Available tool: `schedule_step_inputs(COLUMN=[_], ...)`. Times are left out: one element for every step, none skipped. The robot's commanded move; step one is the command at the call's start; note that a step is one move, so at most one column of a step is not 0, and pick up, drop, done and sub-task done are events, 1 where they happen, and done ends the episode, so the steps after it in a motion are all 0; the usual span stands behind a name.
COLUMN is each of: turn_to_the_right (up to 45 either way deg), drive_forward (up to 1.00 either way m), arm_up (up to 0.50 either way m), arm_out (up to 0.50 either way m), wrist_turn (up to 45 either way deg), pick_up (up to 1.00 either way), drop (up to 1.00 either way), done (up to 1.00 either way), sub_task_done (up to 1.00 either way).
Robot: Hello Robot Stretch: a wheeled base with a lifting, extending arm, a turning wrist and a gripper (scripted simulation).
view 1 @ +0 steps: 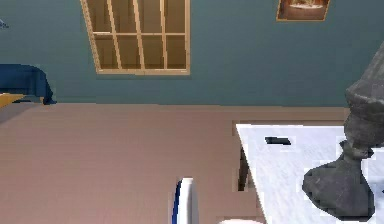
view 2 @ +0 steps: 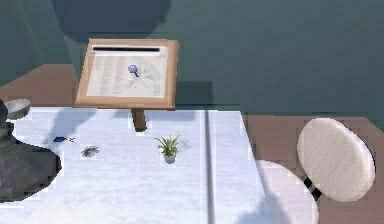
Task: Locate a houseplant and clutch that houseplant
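One small houseplant (view 2: 169, 146) stands in a little pot (view 2: 169, 158) near the middle of the white table (view 2: 120, 185), in front of the propped display board (view 2: 129, 73) and well apart from the dark statue (view 2: 20, 165). The likeliest slip, I judge, is a reach that tips the light pot or strikes the board's stand behind it, and the white chair (view 2: 335, 160) beside the table could hinder the base. The pot holds just the green sprig, the grey bowl (view 2: 18, 104) at the far corner hides its contents, and the gripper's state I cannot tell
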Motion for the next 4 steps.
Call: schedule_step_inputs(turn_to_the_right=[0.0,0.0,0.0,0.0], drive_forward=[0.00,0.00,0.00,0.00], arm_up=[0.50,0.22,0.00,0.00], arm_out=[0.00,0.00,0.44,0.00], wrist_turn=[0.0,0.0,0.0,45.0], pick_up=[0.00,0.00,0.00,0.00], drop=[0.00,0.00,0.00,0.00], done=[0.00,0.00,0.00,0.00], sub_task_done=[0.00,0.00,0.00,0.00])
